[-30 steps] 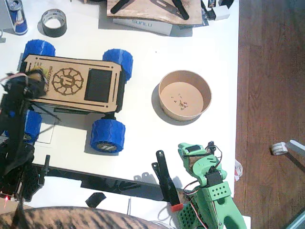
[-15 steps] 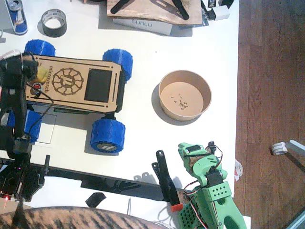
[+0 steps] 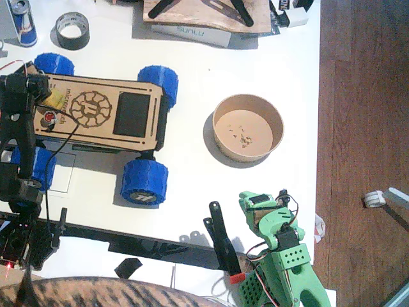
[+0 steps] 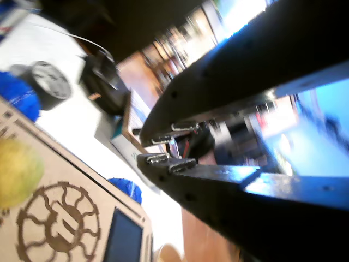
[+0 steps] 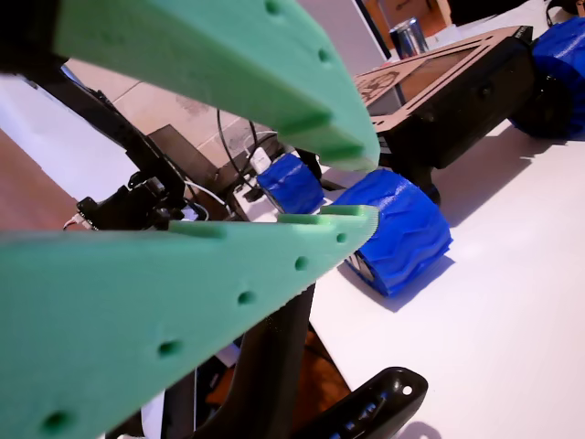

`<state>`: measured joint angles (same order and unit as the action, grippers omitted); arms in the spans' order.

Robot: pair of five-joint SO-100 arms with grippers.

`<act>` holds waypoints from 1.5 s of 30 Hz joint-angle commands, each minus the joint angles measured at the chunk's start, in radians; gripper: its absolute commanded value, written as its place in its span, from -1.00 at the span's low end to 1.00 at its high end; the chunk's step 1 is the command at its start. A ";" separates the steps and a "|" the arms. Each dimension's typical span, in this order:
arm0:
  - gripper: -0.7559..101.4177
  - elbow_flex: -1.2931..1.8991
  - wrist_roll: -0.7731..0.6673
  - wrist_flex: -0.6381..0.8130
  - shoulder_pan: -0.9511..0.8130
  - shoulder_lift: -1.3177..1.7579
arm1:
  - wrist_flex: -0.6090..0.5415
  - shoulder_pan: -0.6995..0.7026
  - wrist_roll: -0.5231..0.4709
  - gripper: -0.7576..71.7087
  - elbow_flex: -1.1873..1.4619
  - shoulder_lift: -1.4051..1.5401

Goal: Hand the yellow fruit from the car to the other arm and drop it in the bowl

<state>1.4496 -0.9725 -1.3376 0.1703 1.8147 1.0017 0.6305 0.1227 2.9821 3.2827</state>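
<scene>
The yellow fruit (image 3: 55, 102) lies on the left end of the car (image 3: 128, 115), beside its gear emblem. My black left gripper (image 3: 35, 89) hovers over that end, just left of the fruit. In a wrist view its fingers (image 4: 143, 146) are close together with nothing between them, and the fruit (image 4: 16, 169) sits off to the left on the plywood deck (image 4: 65, 229). The green right gripper (image 3: 246, 201) rests near the table's front edge, below the bowl (image 3: 248, 128). Its jaws (image 5: 366, 187) are open and empty and point toward the car (image 5: 439, 73).
A black tape roll (image 3: 72, 30) and a can (image 3: 24, 22) stand at the back left. A wooden board (image 3: 204, 16) lies at the back. Black bars (image 3: 223, 246) lie along the front edge. The table ends at the right, past the bowl.
The left arm has swung toward the back and now has its gripper over the car's left end by the fruit. The green arm has not moved.
</scene>
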 commanded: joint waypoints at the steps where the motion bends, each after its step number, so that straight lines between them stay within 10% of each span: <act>1: -0.94 -0.054 -0.123 -0.017 -0.008 0.089 | 0.006 0.000 -0.006 -0.98 -0.043 0.008; 12: -0.94 -0.038 -0.385 -0.091 -0.186 0.107 | 0.006 0.000 -0.003 -0.98 -0.041 0.008; 45: -0.74 -0.052 -0.377 0.146 0.058 -0.242 | 0.009 0.000 -0.008 -0.98 -0.038 0.008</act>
<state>1.4450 -1.3530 -1.2011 0.2025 1.5601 1.0063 0.6305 0.1227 2.9821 3.2827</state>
